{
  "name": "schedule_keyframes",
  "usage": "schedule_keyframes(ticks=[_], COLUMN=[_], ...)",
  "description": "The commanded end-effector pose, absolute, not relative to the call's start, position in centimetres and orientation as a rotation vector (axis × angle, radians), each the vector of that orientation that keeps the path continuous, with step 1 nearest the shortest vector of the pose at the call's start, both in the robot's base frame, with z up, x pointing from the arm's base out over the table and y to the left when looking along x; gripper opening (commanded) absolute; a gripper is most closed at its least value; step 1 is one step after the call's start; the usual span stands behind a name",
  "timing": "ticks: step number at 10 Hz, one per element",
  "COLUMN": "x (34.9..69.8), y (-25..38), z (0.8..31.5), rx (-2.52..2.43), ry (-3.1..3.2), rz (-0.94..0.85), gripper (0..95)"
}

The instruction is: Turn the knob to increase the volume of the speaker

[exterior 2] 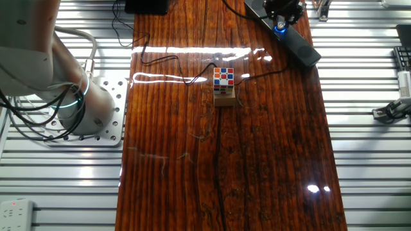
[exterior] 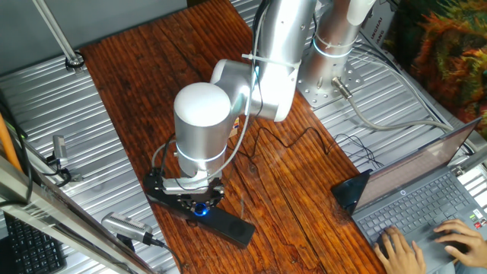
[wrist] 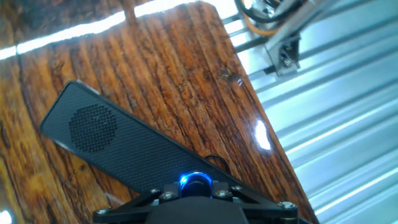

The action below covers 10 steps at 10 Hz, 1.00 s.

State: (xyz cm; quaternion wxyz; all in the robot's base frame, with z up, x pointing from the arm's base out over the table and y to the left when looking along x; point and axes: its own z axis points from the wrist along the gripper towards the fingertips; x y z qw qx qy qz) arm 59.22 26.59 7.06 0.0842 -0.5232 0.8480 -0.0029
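Observation:
The speaker (exterior: 230, 224) is a long, slim black bar lying near the wooden table's edge. It also shows in the other fixed view (exterior 2: 298, 43) and in the hand view (wrist: 112, 140). The knob (exterior: 202, 210) glows blue at its middle; the glow also shows in the other fixed view (exterior 2: 279, 27) and the hand view (wrist: 196, 182). My gripper (exterior: 199, 201) points straight down over the knob, also seen in the other fixed view (exterior 2: 282, 14). In the hand view the gripper (wrist: 196, 188) has its black fingers closed in on both sides of the knob.
A Rubik's cube on a small wooden block (exterior 2: 223, 86) stands mid-table with a thin black cable (exterior 2: 180, 67) beside it. A laptop (exterior: 426, 194) with hands typing sits at the right. Ribbed metal panels (wrist: 323, 118) flank the wood, and a metal cylinder (exterior: 125, 227) lies near the speaker.

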Motion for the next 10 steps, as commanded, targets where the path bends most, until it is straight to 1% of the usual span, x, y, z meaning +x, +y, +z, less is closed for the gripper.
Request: schedule_keyframes(ticks=[1,10], x=[59.22,59.2], y=[26.57,26.56], z=[7.1,7.1], rx=[-1.453,-1.119], ry=[2.599,2.752], rz=[0.006,0.076], gripper=[0.0,0.0])
